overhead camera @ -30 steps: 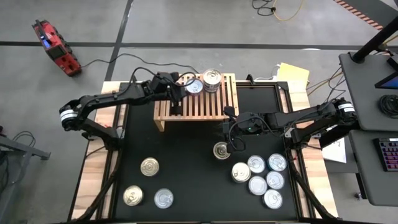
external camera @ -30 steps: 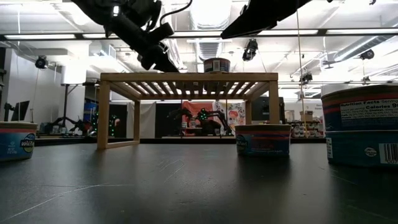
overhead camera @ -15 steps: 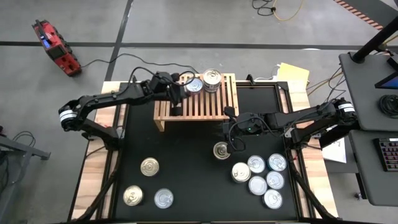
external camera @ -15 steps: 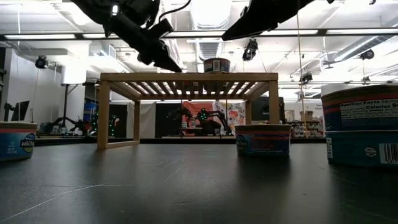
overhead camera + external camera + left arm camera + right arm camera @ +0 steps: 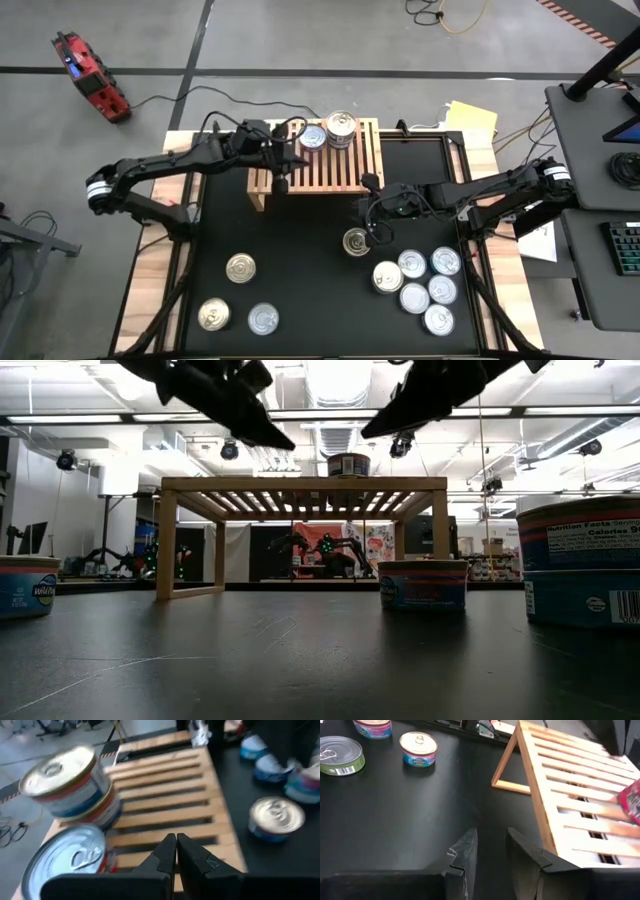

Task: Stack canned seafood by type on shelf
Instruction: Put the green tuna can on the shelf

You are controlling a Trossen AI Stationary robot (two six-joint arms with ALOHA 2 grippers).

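The light-wood shelf [image 5: 330,165] stands at the table's far side. Near the middle of its far edge sit a stack of two gold-lidded cans [image 5: 70,785] and, beside it, one silver-lidded can [image 5: 65,860]. My left gripper [image 5: 176,847] hovers shut and empty over the shelf's left part [image 5: 282,180], a little short of those cans. My right gripper [image 5: 490,845] hangs open and empty off the shelf's near right corner, high above the black mat, beyond a lone can [image 5: 356,241]. More cans rest on the mat.
Several cans cluster at the near right [image 5: 418,280]. Three more lie at the near left [image 5: 240,267]. In the low view a can [image 5: 422,585] stands in front of the shelf [image 5: 300,485], whose underside is open. A red tool [image 5: 90,75] lies on the floor.
My left gripper, shut all along, has drawn back from the silver-lidded can on the shelf toward the table's left and near side, rolling a little as it went. The cans on the shelf have stayed in place.
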